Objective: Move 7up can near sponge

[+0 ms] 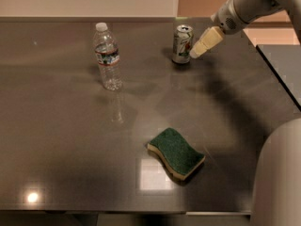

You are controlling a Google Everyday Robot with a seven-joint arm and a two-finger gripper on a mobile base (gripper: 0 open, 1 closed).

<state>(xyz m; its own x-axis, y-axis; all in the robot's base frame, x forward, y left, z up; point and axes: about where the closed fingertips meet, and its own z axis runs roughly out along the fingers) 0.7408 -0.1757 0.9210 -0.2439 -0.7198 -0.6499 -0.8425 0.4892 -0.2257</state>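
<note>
Clear plastic water bottle [107, 56] w/ white cap stands upright on dark table [56, 140], back-left.

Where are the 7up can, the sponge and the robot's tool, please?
7up can [182, 44]: camera view, middle of its label.
sponge [176, 152]: camera view, centre of its green top.
tool [194, 53]: camera view, its pale tip, just right of the can.
</note>
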